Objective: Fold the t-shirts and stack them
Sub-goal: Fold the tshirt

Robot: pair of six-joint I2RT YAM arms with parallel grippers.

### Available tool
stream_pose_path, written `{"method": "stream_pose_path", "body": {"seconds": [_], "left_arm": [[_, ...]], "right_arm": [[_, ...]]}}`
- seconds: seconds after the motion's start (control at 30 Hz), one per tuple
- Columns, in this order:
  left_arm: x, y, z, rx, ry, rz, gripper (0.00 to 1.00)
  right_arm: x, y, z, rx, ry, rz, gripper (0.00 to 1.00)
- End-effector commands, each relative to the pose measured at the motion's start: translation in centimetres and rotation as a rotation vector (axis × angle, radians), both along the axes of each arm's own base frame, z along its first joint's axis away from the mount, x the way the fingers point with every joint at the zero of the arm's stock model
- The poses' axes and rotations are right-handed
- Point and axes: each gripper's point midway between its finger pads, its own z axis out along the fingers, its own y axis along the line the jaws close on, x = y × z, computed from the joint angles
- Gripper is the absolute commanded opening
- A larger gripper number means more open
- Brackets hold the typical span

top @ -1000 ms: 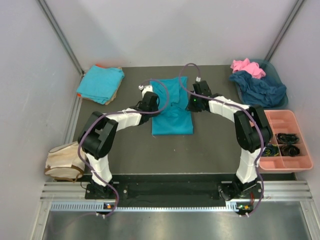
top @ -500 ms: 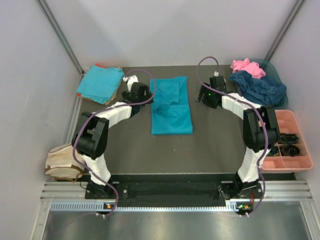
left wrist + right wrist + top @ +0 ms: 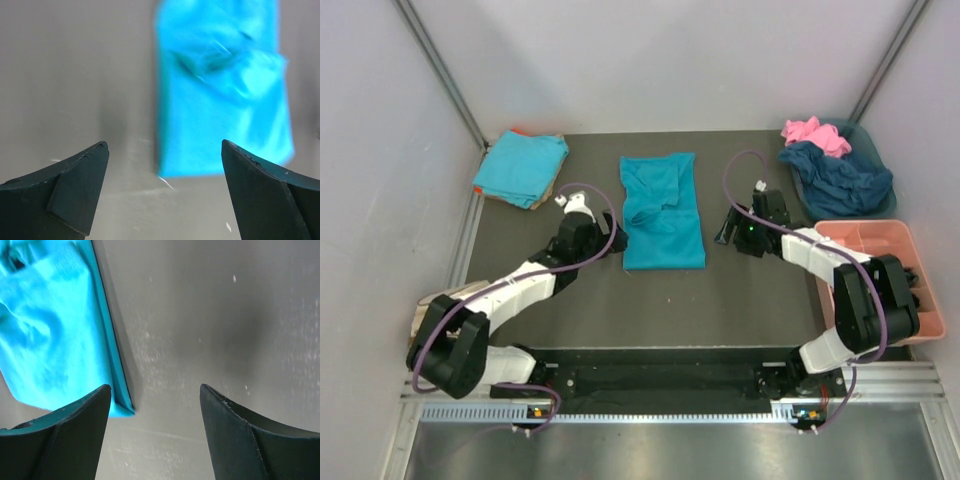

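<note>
- Mid-way across dark tabletop (image 3: 760,300): partly folded turquoise cloth t-shirt (image 3: 662,215), limp, light, apparently rumpled at far end.
- Flanking it, spread wide and empty: left gripper (image 3: 165,147), right gripper (image 3: 155,390).
- Best pinched at near hem corners.

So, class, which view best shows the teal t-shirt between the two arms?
The top external view: the whole teal t-shirt shows, rumpled at its far end. The left wrist view gives it blurred and cut off; the right wrist view, only the near part.
</note>
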Motion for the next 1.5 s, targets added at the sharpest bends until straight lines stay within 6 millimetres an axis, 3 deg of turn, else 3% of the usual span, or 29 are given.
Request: {"method": "stream_pose_path", "body": {"seconds": [0.0, 0.2, 0.3, 0.33, 0.4, 0.73, 0.93, 1.17, 1.27, 1.47], "left_arm": [[-0.3, -5.4, 3.9, -0.203, -0.143, -0.188, 0.98], [1.8, -8.2, 3.3, -0.226, -0.156, -0.263, 0.99], [3.9, -9.8, 4.3, -0.24, -0.187, -0.287, 0.99], [4.5, -10.2, 3.3, -0.236, -0.169, -0.29, 0.99], [5.5, -11.0, 3.8, -0.246, -0.182, -0.302, 0.99], [8.6, -13.1, 1.2, -0.242, -0.16, -0.321, 0.99], [10.5, -12.4, 0.5, -0.217, -0.202, -0.296, 0.99], [15.2, -9.4, 1.6, -0.16, -0.266, -0.227, 0.99], [17.7, -8.6, 3.2, -0.157, -0.311, -0.214, 0.99], [20.4, -6.7, 2.7, -0.107, -0.311, -0.168, 0.99]], "right_arm": [[-0.4, 0.6, 1.2, 0.038, -0.06, 0.011, 0.72], [-1.2, 0.7, 0.1, 0.053, -0.036, 0.011, 0.72], [-1.1, 0.7, 0.0, 0.047, -0.034, 0.013, 0.73], [-1.2, 0.6, -0.1, 0.042, -0.029, 0.012, 0.72], [-0.9, 0.7, 0.0, 0.036, -0.028, 0.015, 0.73], [-0.7, 0.9, -0.5, 0.041, -0.009, 0.025, 0.73], [-0.6, 1.0, -0.9, 0.042, 0.001, 0.026, 0.73], [-1.0, 1.1, -1.5, 0.045, 0.014, 0.033, 0.73], [-1.2, 1.0, -1.7, 0.044, 0.019, 0.031, 0.73], [-1.4, 1.3, -1.7, 0.054, 0.025, 0.044, 0.73]]}}
